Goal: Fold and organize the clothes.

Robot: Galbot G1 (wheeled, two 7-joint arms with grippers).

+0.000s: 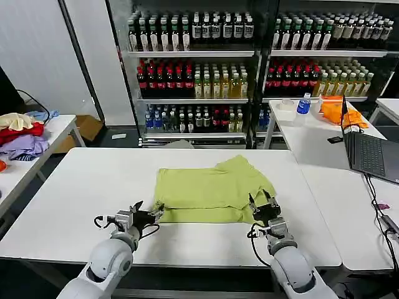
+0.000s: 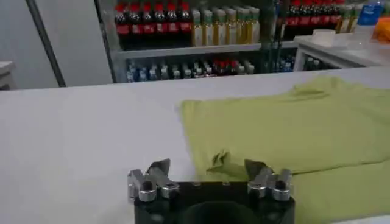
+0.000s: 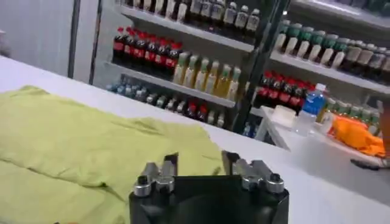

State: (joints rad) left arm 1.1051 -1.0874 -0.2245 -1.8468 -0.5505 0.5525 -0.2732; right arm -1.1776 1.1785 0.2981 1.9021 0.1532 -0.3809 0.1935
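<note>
Lime yellow-green T-shirt point(image 1: 209, 193) lies partly folded on white counter point(image 1: 75, 193), near front edge; soft thin fabric, rumpled w/ a raised hump at far right. Left gripper point(image 1: 151, 215) at shirt's near left corner, jaws wide, holding nothing. Right gripper point(image 1: 264, 204) over near right corner, jaws wide, empty.

T-shirt point(image 1: 209, 193) flat mid-table point(image 1: 81, 187), toward the near edge. Left gripper point(image 1: 151, 213) at its near-left corner, right gripper point(image 1: 263, 207) at the near-right. Laptop point(image 1: 368, 149) on the right-hand table, drink shelves point(image 1: 193, 68) behind.
</note>
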